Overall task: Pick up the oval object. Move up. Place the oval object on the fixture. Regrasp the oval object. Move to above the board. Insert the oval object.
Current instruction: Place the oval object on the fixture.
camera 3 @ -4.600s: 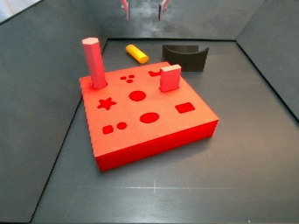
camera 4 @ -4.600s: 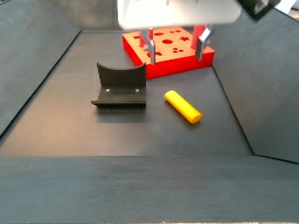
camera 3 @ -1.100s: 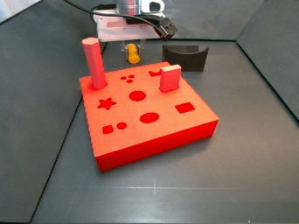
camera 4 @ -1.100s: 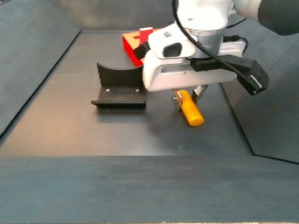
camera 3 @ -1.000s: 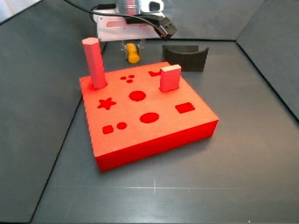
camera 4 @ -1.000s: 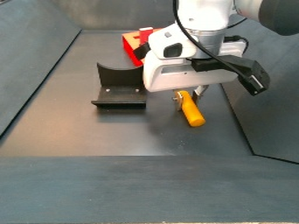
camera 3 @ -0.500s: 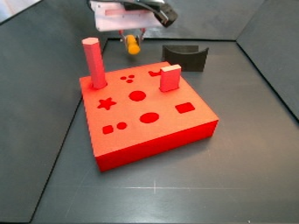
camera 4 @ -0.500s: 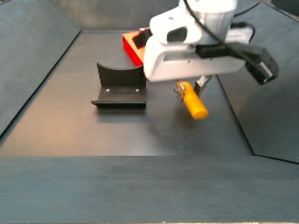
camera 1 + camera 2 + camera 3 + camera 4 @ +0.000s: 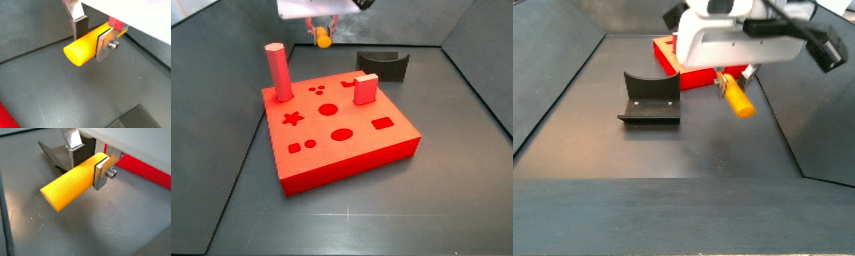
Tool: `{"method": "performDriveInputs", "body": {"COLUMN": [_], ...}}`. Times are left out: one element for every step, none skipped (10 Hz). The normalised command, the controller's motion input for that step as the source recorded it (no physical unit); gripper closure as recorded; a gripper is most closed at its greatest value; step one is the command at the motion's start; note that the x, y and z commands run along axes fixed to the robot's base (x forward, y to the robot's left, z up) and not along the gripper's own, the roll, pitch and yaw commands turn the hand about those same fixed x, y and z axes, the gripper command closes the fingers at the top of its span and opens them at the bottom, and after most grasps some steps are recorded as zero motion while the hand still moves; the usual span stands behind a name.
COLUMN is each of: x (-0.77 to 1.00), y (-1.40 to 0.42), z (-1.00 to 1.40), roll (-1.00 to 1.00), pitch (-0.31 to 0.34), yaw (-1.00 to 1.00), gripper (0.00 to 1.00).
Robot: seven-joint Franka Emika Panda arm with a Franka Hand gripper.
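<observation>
Claw point(image 9: 88, 161): we have it clenched on the oval object point(image 9: 71, 179), aloft above the desk point(image 9: 673, 150).
Grip: crosswise near one end, likely needing a regrasp.
Fixture point(image 9: 649, 98): empty, awaiting it.

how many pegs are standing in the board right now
2. A tall red cylinder stands at the board's far left corner, and a red rectangular block stands near its far edge. The yellow oval object is not in it: the pincer holds it above the floor.

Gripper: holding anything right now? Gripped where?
Yes. The gripper is shut on the oval object, clamped across its sides near one end; the long free end sticks out, clear of the floor.
</observation>
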Motion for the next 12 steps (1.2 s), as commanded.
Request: {"method": "performDriveInputs", "body": {"x": [-0.02, -0.02, -0.03, -0.03, -0.03, -0.03, -0.03, -0.02, -0.02, -0.01, -0.01, 1.00], "y": [0.00, 0.00, 0.00, 0.00, -0.01, 0.00, 0.00, 0.00, 0.00, 0.00, 0.01, -0.46], "z": [1.00, 1.00, 1.00, 1.00, 1.00, 0.98, 0.81, 0.73, 0.59, 0.40, 0.26, 0.09], "roll": [0.08, 0.09, 0.12, 0.13, 0.13, 0.13, 0.12, 0.11, 0.10, 0.09, 0.10, 0.21], "pitch": [0.066, 0.072, 0.078, 0.083, 0.085, 0.084, 0.083, 0.081, 0.081, 0.090, 0.096, 0.079], "yaw": [-0.01, -0.01, 0.00, 0.01, 0.02, 0.02, 0.02, 0.02, 0.02, 0.02, 0.03, -0.93], "gripper": [1.00, 1.00, 1.00, 1.00, 1.00, 1.00, 1.00, 1.00, 1.00, 1.00, 1.00, 1.00]}}
